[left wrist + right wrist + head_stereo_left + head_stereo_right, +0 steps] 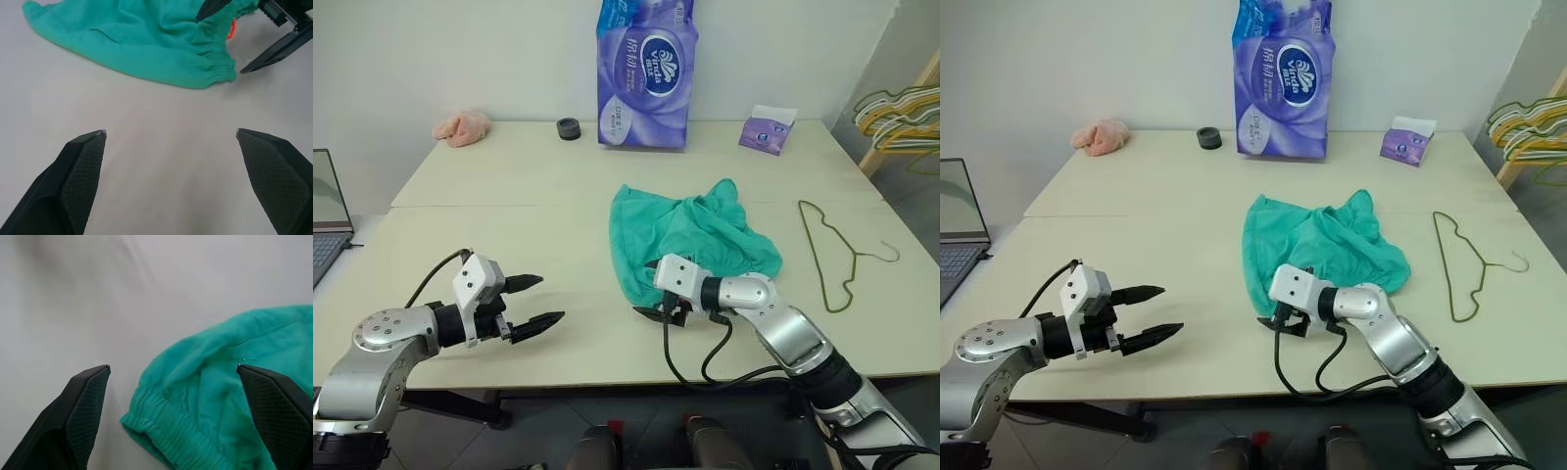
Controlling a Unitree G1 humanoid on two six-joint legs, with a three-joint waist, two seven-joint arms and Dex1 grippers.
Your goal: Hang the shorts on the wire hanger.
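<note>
The teal-green shorts lie crumpled on the middle of the table, the gathered waistband at their near-left corner. A small orange tag peeks out by that waistband. My right gripper is open, low over the table right at that corner, with the fabric edge between its spread fingers but not gripped. The left gripper is also open and holds nothing, hovering over bare table well to the left of the shorts and pointing toward them. The thin dark olive wire hanger lies flat on the table to the right of the shorts.
A tall purple tissue pack, a small purple box, a black round object and a pink cloth lump line the table's far edge. A laptop sits far left. Bunched yellow and green hangers hang far right.
</note>
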